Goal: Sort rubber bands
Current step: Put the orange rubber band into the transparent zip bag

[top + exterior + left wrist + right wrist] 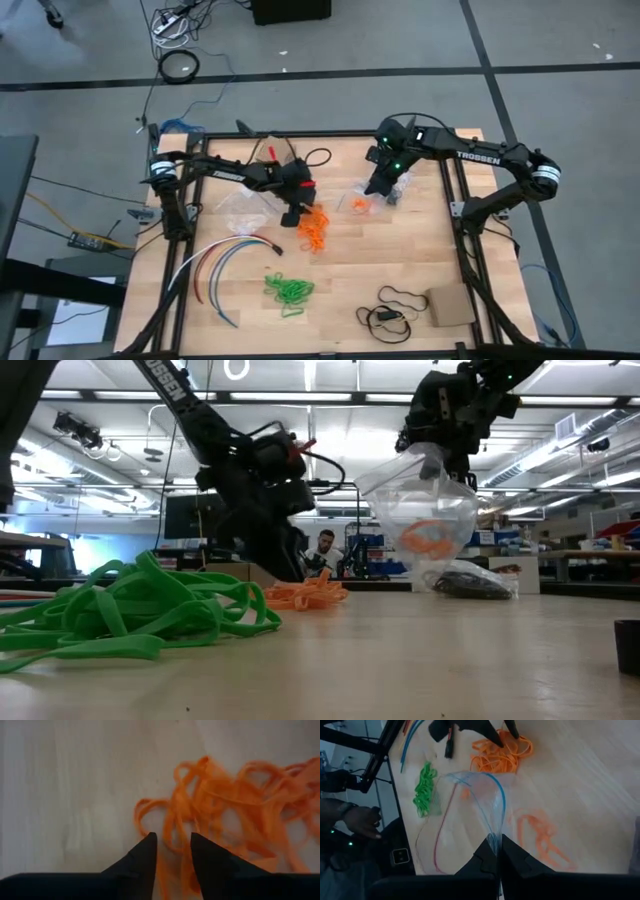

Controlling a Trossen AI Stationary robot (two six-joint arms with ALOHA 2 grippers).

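A heap of orange rubber bands (313, 228) (235, 805) lies mid-table. My left gripper (292, 217) (172, 840) stands at the heap's left edge, pointing steeply down, open, with orange strands in the gap between its fingers. A green heap (288, 290) (130, 615) lies nearer the front edge. My right gripper (384, 186) (497, 849) is shut on a clear zip bag (420, 510) that holds a few orange bands (430, 538). A second bag with dark bands (470, 582) lies on the table beside it. My left gripper has orange strands (172, 827) between its fingers, at the heap's edge; whether the fingers touch them I cannot tell. My right gripper pinches the bag's zip rim (495, 836) between its two fingers, slanting down from above. The bag hangs below the fingers with its mouth gaping.
Another clear bag (240, 205) lies at the far left. Long coloured cables (225, 262) curve along the near left. A black cord loop (395, 310) and a cardboard box (450, 305) sit near the front right. A person's hand (362, 820) shows beyond the table's edge.
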